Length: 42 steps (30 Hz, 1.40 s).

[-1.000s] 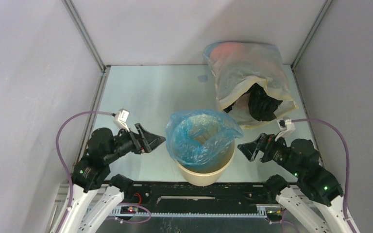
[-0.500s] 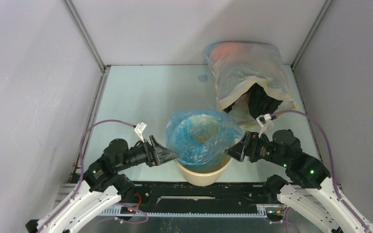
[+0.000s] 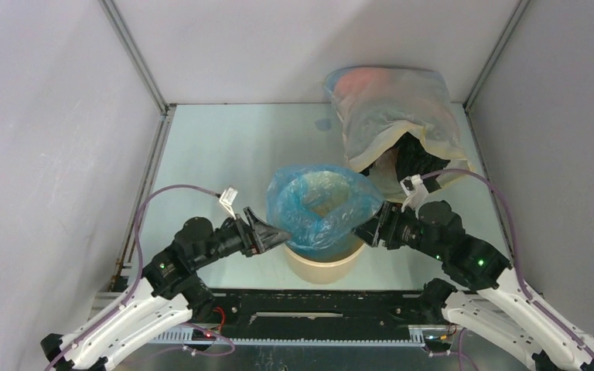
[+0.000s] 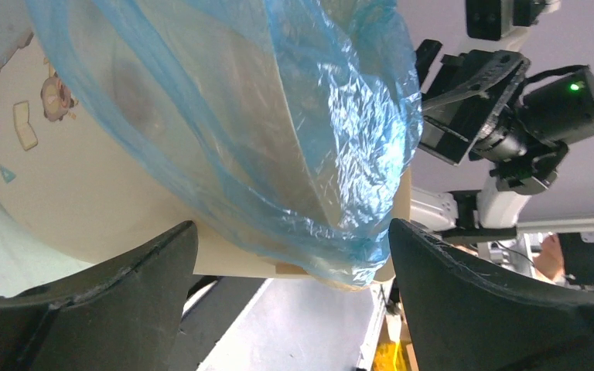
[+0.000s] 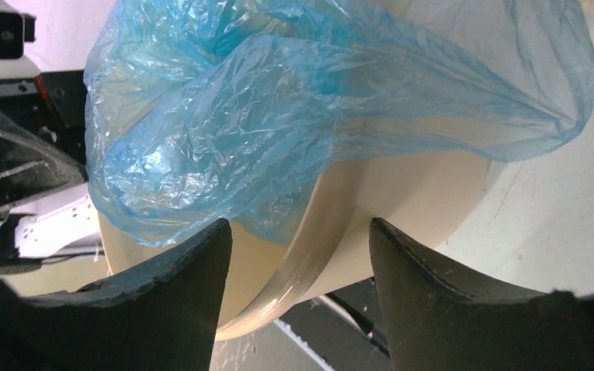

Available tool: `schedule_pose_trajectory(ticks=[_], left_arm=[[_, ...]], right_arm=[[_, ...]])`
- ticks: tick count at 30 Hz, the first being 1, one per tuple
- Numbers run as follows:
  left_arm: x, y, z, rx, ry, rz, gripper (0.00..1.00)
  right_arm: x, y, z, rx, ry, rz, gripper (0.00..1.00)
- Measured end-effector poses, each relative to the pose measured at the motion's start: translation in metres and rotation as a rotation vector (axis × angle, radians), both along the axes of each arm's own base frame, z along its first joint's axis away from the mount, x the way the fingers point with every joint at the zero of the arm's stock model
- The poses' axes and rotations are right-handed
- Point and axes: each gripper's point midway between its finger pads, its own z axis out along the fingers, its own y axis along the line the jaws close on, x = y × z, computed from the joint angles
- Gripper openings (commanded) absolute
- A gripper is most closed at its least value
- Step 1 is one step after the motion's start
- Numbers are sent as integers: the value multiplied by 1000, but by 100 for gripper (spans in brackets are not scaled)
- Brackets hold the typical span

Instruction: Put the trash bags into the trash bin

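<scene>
Your left gripper point(image 3: 277, 234) and right gripper point(image 3: 363, 230) stand open astride the trash bag point(image 3: 321, 207) overhang, pressing the trash bin between them and moving it back — later, pinch film only, not the trash bin point(image 3: 326, 267) rim.

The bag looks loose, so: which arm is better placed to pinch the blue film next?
Probably right. The right claw straddles the trash bin's rim, with its jaws narrower. The left claw gapes wider.

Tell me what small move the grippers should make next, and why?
The blue bag drapes over the bin rim, and the left gripper and right gripper sit open around its hanging edge, so probably keep moving the bin back, then let go.
</scene>
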Motion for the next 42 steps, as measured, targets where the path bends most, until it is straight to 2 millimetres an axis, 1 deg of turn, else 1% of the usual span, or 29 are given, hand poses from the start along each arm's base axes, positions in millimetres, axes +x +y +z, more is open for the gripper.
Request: schedule_pose_trajectory(ticks=[4,7,9,12,17,20,22,25,30,31,33,36,39,41,42], left_arm=[[12,0,-8,35,-12,43,94],[23,5,-15,82,-27,80,94],[35,12,-15,105,-37,123,94],[61,28,-14,139,-51,200,94],[101,52,-21,192,-31,275,95],[112,56,-18,218,-41,264,97],[114,58,-14,238,-59,254,97],[109,62,0,258,-108,241,97],[91,69,30,271,-193,233,98],[86,71,36,272,-205,233,97],[79,74,40,277,-216,236,93],[68,79,42,277,-223,245,85],[65,80,42,266,-210,250,82],[65,78,40,253,-193,247,80],[65,77,38,243,-179,247,78]], right_arm=[[17,5,-1,-8,-27,-43,67],[29,13,-1,-9,-43,-56,67],[40,20,-1,-8,-58,-63,66],[55,35,2,15,-83,-65,67],[89,55,3,50,-113,-88,75],[100,59,3,45,-123,-79,77],[102,57,5,33,-143,-65,78],[99,49,18,23,-198,-50,79],[84,22,51,16,-309,-51,75],[81,17,58,15,-331,-53,74],[76,8,69,10,-364,-64,72],[74,-1,74,-3,-378,-87,69],[77,-6,74,-2,-361,-128,69],[81,-7,72,12,-329,-165,66],[83,-7,70,22,-307,-187,63]])
